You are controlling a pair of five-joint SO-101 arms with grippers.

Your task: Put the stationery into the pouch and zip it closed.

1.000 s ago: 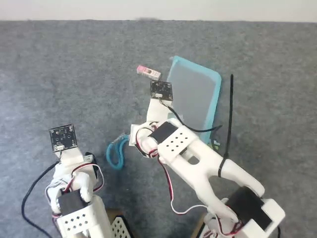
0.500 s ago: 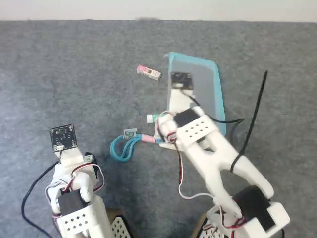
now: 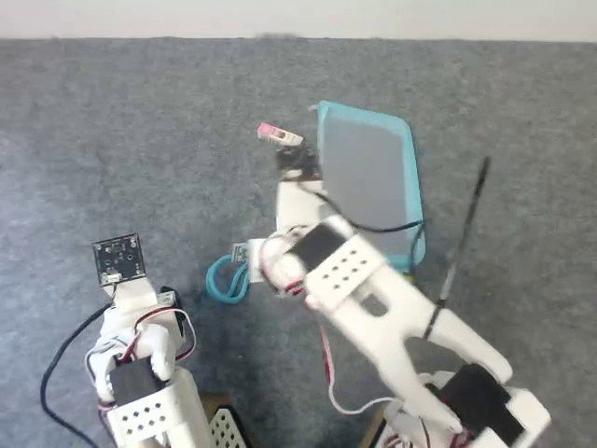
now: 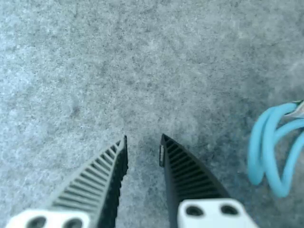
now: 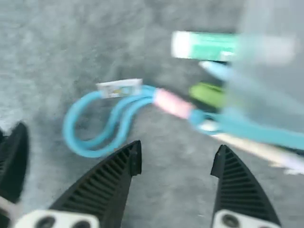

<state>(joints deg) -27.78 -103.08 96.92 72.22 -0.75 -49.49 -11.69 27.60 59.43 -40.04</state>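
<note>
R. gripper (image 5: pixel 179 147): jaws spread wide, nothing between them, poised low over grey carpet (image 3: pixel 140 121) just short of the pouch mouth. Judgement: held open and centred there to take either the strap end or one of the protruding items, i.e. approach, no grasp made. Directly ahead of the jaws lies the blue strap loop (image 5: pixel 102 128) with white tag (image 5: pixel 118 87), joined via a pink sleeve (image 5: pixel 171 103) to the pouch corner. Beyond that, a green-and-white tube (image 5: pixel 204 45), a small green item (image 5: pixel 206 94) and a pale pencil-like stick (image 5: pixel 256 147) lie at the mouth, appx. half under the translucent wall; cannot confirm how far in. L. gripper (image 4: pixel 143 138): jaws slightly parted, empty, low over bare carpet, strap loop off to one side; judged parked clear so as not to obstruct the R. arm. Pouch (image 3: pixel 364 113): flat on carpet, mid-table toward the far edge, R. arm lying over its near-left side in the high view. Appearance: teal rim, frosted see-through panel, rounded corners, soft; likely to slide or buckle if pushed w/o being pinned. Zip state not legible. One pink-and-white piece (image 3: pixel 280 136) lies loose outside, just beside the pouch's far-left corner. Assessment: loading incomplete, zip not yet done.
</note>
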